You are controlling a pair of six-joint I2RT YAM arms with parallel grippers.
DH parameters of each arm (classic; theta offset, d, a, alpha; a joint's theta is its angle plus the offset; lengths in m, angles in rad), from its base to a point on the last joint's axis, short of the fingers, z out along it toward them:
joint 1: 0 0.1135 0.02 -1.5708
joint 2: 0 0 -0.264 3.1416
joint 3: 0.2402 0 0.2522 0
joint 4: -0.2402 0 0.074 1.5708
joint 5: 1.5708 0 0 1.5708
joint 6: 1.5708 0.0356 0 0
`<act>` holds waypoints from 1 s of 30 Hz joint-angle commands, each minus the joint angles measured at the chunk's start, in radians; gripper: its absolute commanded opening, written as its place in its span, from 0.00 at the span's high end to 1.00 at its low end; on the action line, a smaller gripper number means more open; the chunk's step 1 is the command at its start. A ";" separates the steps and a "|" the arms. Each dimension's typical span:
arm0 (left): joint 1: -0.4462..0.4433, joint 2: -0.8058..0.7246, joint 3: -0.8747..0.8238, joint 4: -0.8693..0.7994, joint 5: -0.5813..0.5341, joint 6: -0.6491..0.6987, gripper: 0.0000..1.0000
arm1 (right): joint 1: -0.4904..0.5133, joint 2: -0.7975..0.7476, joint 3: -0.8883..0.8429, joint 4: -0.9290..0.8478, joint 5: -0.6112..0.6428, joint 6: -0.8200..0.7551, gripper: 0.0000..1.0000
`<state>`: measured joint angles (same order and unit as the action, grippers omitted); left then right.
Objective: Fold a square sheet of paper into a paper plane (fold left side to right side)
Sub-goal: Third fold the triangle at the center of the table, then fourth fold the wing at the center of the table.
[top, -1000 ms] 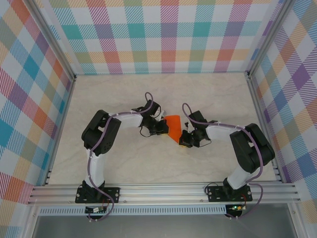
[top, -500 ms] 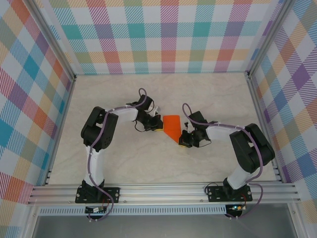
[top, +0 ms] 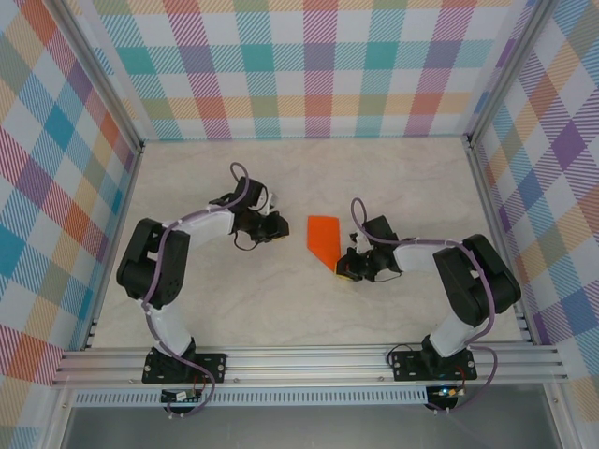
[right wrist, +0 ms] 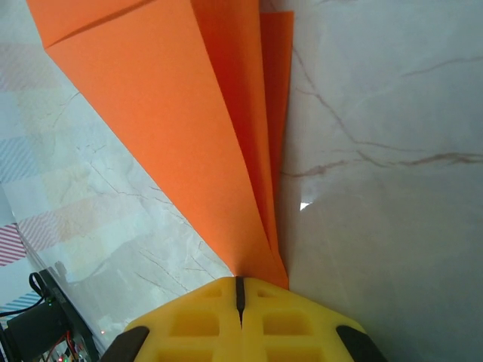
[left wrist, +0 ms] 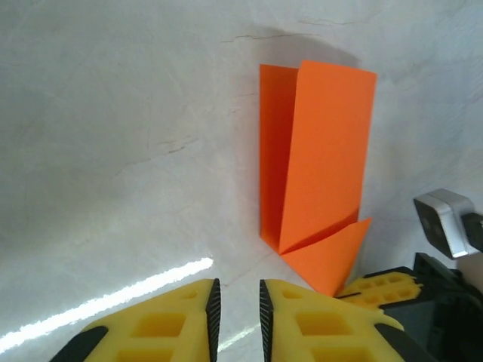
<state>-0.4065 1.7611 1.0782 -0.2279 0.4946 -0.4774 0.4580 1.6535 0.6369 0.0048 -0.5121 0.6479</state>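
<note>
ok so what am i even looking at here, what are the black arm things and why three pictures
Two robot arms are bolted at the near edge of a pale table. One picture looks down from above; the other two come from a camera on each wrist, so the yellow fingers there are that arm's own. On the table lies a folded orange paper. The right gripper is shut on its pointed tip. The left gripper sits apart from it, jaws slightly parted, holding nothing.
</note>
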 commanded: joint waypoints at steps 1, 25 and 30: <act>-0.025 -0.023 -0.032 0.089 0.032 -0.062 0.70 | 0.015 0.044 -0.081 -0.122 0.105 -0.011 1.00; -0.170 0.163 0.055 0.255 0.021 -0.192 0.47 | 0.016 -0.172 0.155 -0.321 0.306 -0.230 0.43; -0.175 0.190 0.063 0.272 0.014 -0.214 0.46 | 0.016 -0.066 0.204 -0.273 0.311 -0.231 0.44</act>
<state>-0.5720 1.9297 1.1156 0.0105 0.5110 -0.6708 0.4667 1.5494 0.7887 -0.2924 -0.2165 0.4419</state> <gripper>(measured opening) 0.540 0.562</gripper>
